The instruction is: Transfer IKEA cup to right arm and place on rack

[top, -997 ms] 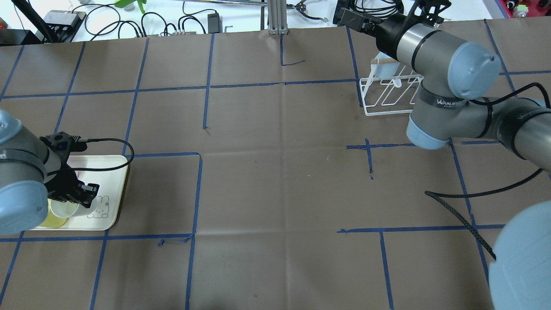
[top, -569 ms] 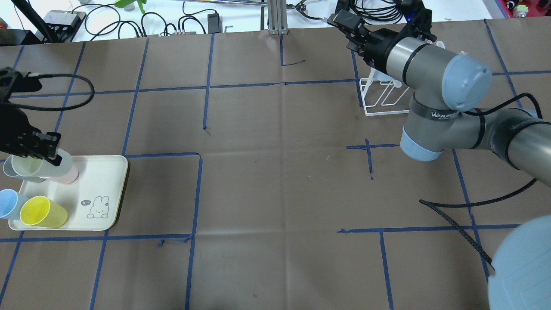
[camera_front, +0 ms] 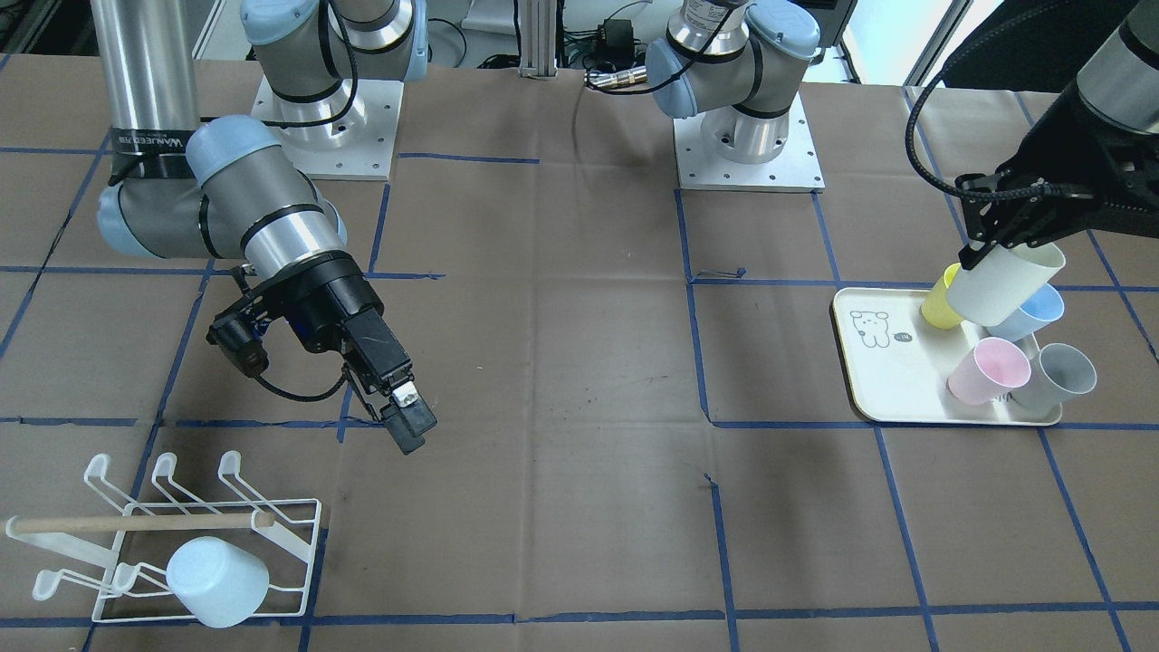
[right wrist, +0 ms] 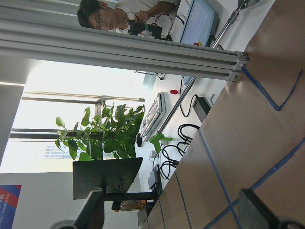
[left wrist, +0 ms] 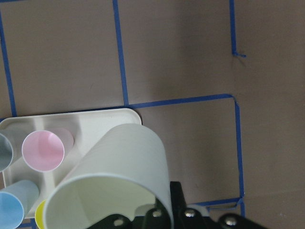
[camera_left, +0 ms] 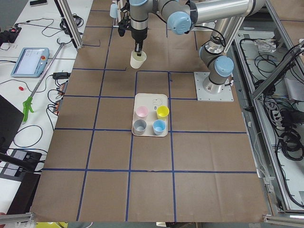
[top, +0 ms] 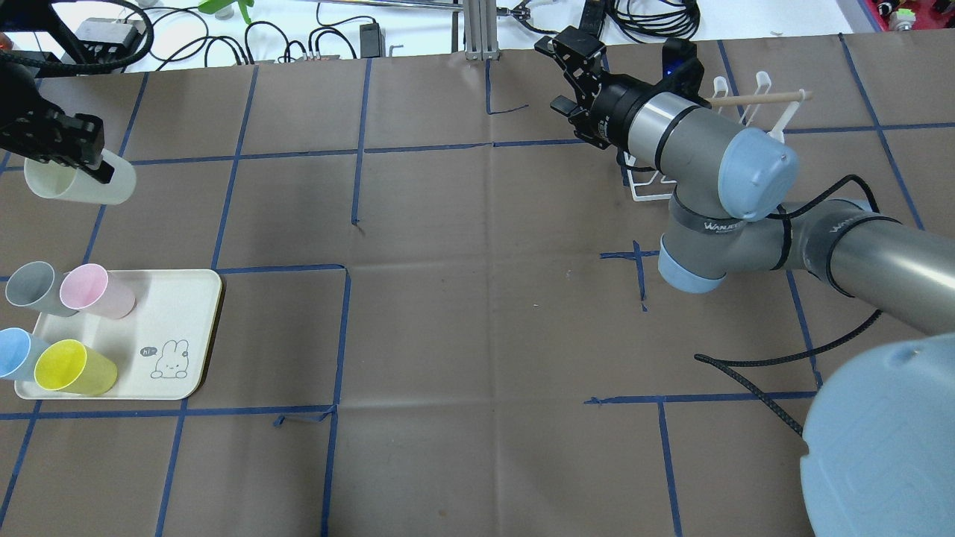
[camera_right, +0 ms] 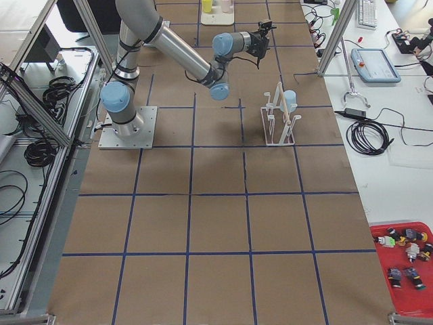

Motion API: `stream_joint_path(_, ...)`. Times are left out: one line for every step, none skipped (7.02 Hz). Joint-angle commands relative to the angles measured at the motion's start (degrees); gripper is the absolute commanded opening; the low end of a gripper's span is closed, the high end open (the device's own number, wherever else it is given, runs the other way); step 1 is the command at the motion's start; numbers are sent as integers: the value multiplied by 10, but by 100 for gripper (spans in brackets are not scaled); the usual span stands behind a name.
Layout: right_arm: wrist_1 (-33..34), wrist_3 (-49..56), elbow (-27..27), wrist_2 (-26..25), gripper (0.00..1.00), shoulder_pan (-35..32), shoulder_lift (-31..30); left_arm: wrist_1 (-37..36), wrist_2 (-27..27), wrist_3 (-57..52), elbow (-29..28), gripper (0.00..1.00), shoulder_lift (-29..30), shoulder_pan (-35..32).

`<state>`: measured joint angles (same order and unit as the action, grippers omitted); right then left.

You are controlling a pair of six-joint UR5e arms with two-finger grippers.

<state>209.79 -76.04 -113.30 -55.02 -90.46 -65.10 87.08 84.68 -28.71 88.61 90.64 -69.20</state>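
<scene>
My left gripper is shut on the rim of a cream cup and holds it tilted, in the air, beyond the tray. The cup also shows in the front view and takes up the lower middle of the left wrist view. My right gripper is open and empty, up in the air left of the rack. In the right wrist view its fingertips stand wide apart. The white wire rack with a wooden dowel handle carries one pale blue cup on a prong.
A cream tray with a rabbit drawing holds a grey cup, a pink cup, a blue cup and a yellow cup. A loose black cable hangs from the right arm. Blue tape lines cross the brown table.
My left gripper has lifted the cream cup off the tray and carried it toward the far side. My right arm has swung left, away from the rack, uncovering it.
</scene>
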Motion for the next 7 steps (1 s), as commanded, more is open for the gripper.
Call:
stream_joint_path(32,-83,-2,-4,100,-11,14,-151,-79,-6,35,0,24,-40)
stream_joint_path(31,-83,-7,-5,100,-11,11,-245,-111,-6,67,0,31,-54)
stream_joint_path(30,-83,-8,-4,100,-11,10,-352,-185,-6,106,0,41,-65)
stream_joint_path(31,-84,-9,-1,100,-11,9,-430,-245,-8,129,0,53,-73)
stream_joint_path(38,-84,-10,-1,100,-11,7,-467,-304,-13,146,0,54,-86)
stream_joint_path(35,-85,-10,-2,100,-11,2,-530,-358,-20,176,0,57,-94)
stream_joint_path(34,-85,-10,-1,100,-11,1,-632,-389,-20,235,0,59,-96)
